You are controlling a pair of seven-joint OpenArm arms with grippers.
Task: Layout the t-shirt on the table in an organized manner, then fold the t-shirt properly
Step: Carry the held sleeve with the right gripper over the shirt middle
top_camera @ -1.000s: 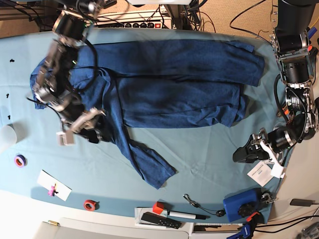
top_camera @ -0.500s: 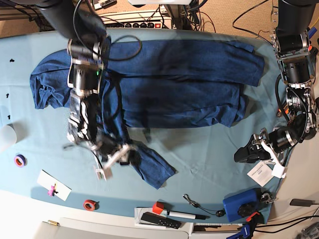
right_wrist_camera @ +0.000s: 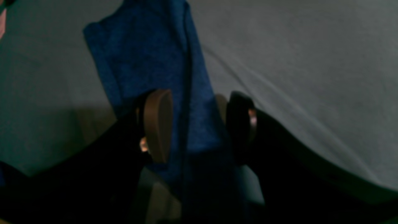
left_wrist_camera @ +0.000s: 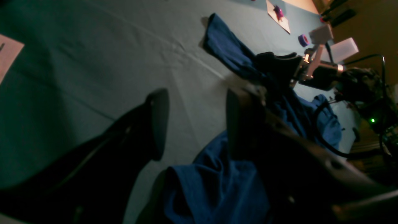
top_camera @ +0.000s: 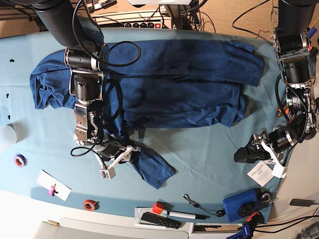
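Observation:
The dark navy t-shirt [top_camera: 179, 84] lies spread across the table [top_camera: 209, 154], its body folded lengthwise. One sleeve [top_camera: 149, 164] trails toward the front edge. My right gripper [top_camera: 130, 153] hangs low over that sleeve and is open. In the right wrist view the fingers [right_wrist_camera: 158, 124] straddle a strip of the t-shirt [right_wrist_camera: 155, 56], and I cannot tell if they touch it. My left gripper [top_camera: 241, 155] rests open near the table's right edge. In the left wrist view its gripper [left_wrist_camera: 196, 124] is over bare teal cloth, with the t-shirt's hem [left_wrist_camera: 217, 186] just in front.
A purple tape roll [top_camera: 20, 160], a white card [top_camera: 54, 185] and a red tape roll [top_camera: 89, 204] lie front left. A remote [top_camera: 160, 220], a marker [top_camera: 187, 215] and a blue box [top_camera: 241, 204] sit along the front edge. A paper label [top_camera: 261, 173] lies by the left gripper.
My right arm swung from the shirt's left end down and rightward to the trailing sleeve, then settled lower over it. The left arm stayed still. The shirt barely shifted.

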